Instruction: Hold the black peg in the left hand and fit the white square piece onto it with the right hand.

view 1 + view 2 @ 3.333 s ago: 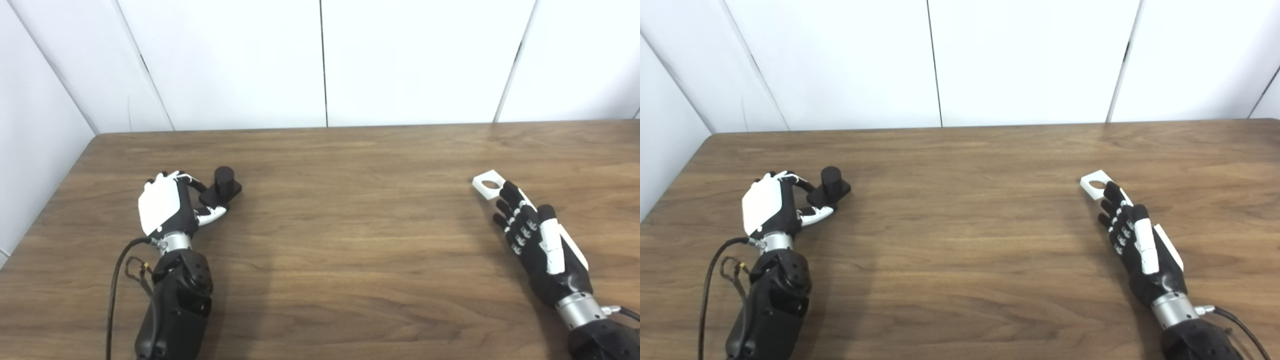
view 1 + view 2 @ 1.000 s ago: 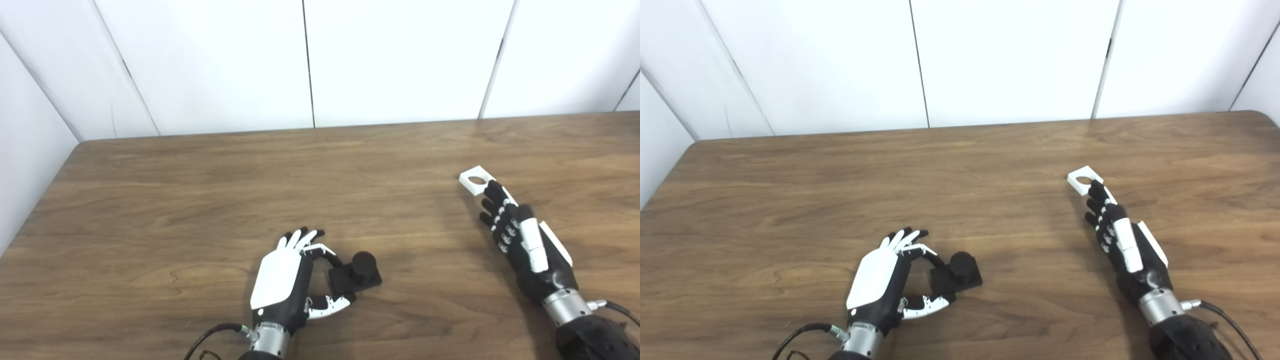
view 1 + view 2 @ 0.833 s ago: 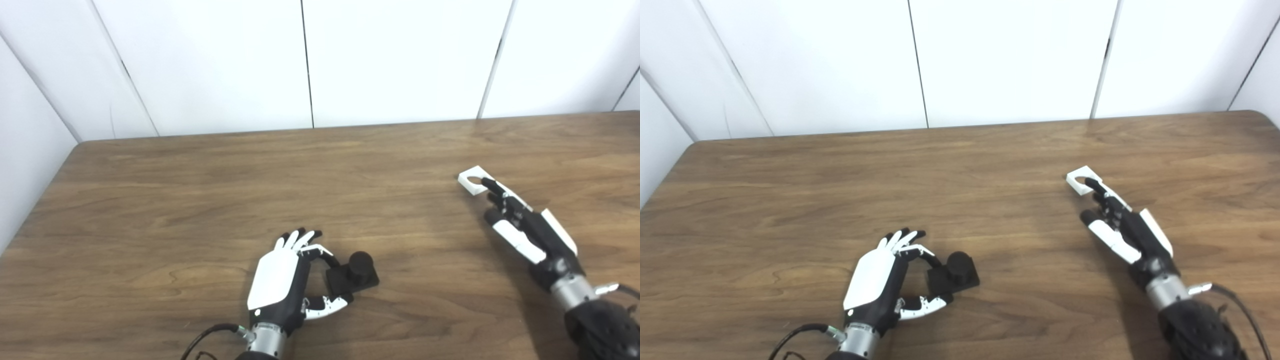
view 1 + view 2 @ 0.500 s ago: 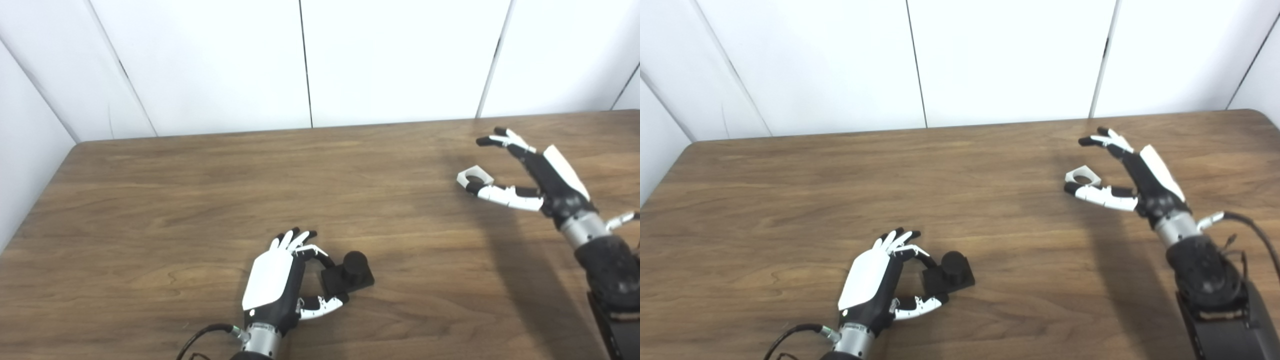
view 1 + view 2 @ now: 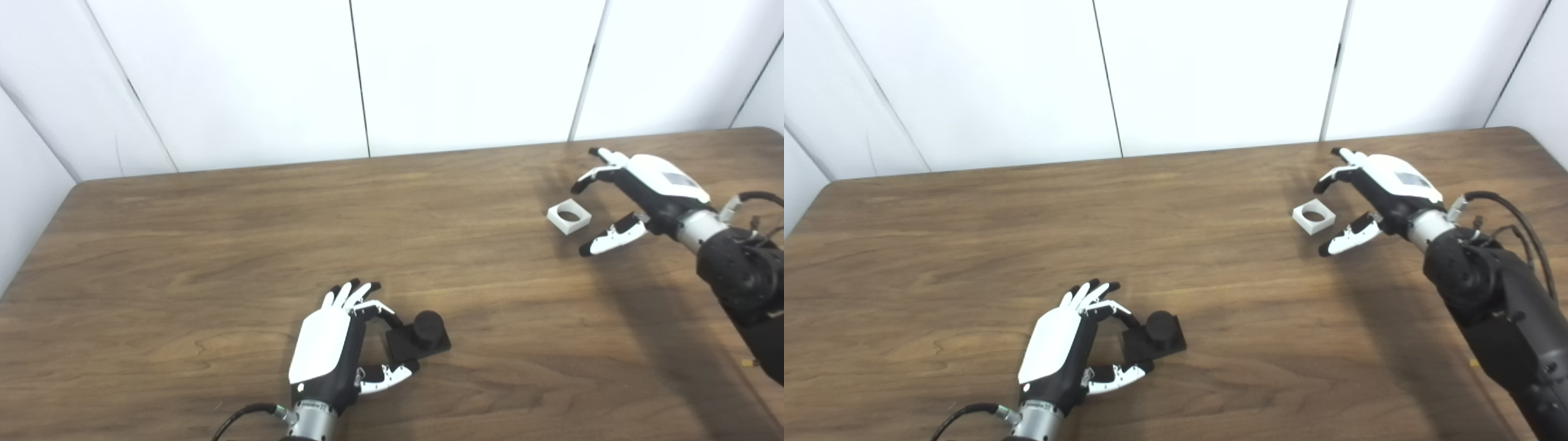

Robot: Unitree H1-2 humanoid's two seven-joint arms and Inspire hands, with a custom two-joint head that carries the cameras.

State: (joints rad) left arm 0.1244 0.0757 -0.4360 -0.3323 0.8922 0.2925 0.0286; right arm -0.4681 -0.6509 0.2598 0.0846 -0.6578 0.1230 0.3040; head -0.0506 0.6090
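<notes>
Beside white square piece (image 5: 569, 217), right robot hand (image 5: 637, 196) still spread.

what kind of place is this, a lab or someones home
Most likely a robotics lab or test cell, not a home. A bare wooden table stands boxed in by plain white wall panels, and the only things on it are a black peg and a white square piece.

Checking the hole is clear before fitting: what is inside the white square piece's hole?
Nothing: the white square piece lies flat on the table with only dark shadow in its round hole. The right hand hangs open beside it, not covering it.
</notes>
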